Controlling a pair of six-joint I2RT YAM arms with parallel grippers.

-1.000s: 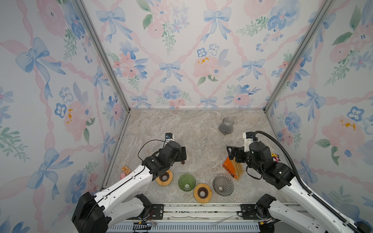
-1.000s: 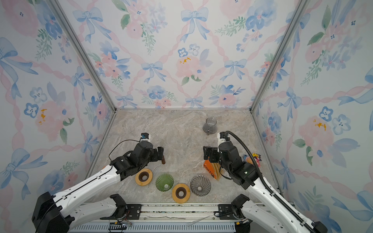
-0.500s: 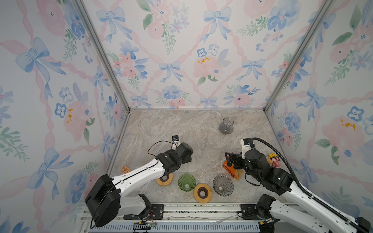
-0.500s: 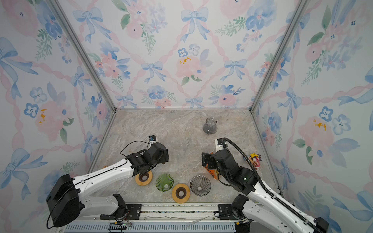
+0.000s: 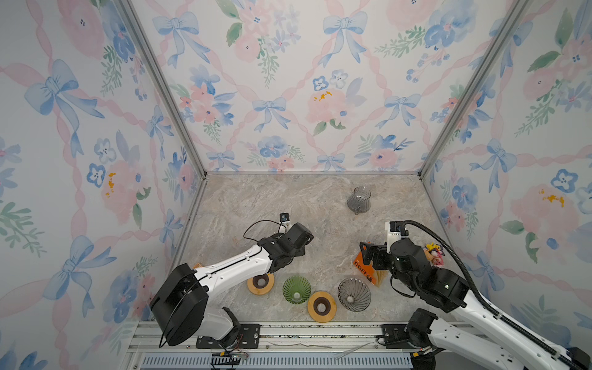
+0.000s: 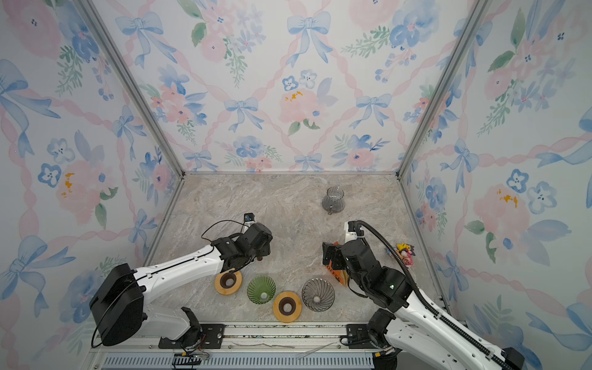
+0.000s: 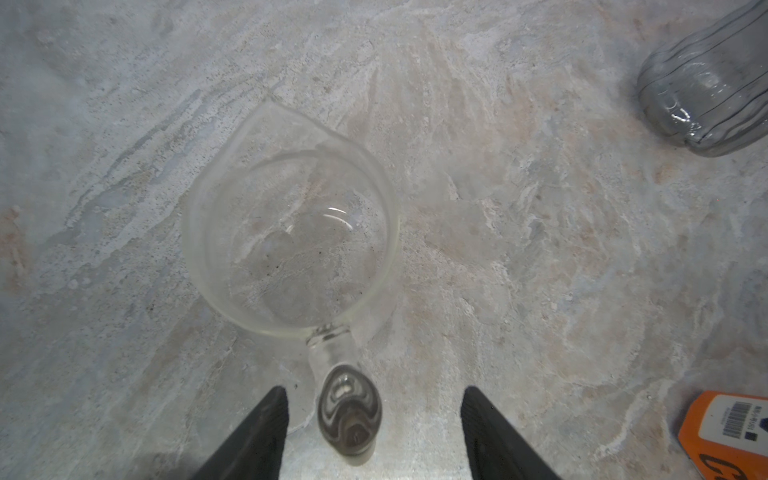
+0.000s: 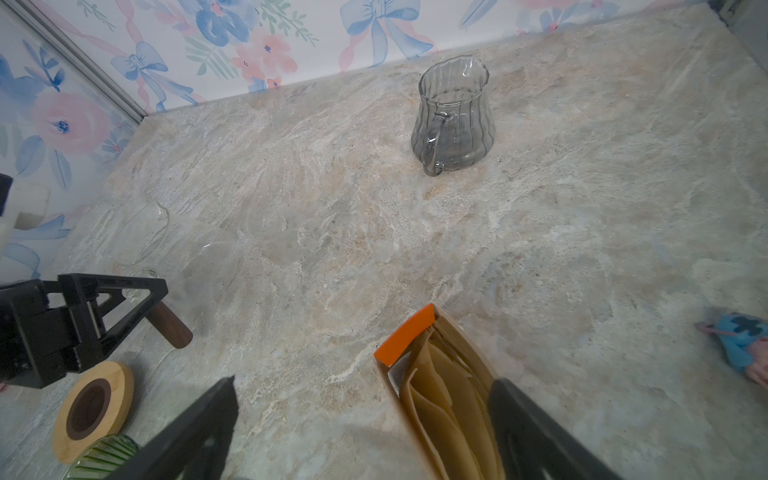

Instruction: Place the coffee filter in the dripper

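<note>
Left pincer [image 7: 374, 392] farther right, astride handle [image 7: 349, 415]

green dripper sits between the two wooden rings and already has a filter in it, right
No. The green dripper does sit between the two wooden rings, but it has no filter in it: both top views show its bare ribbed inside.

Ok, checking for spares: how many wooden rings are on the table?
2. One wooden ring lies left of the green dripper, its edge under the left arm; the other lies between it and the grey dripper, nearer the front. The arms might hide more.
</note>
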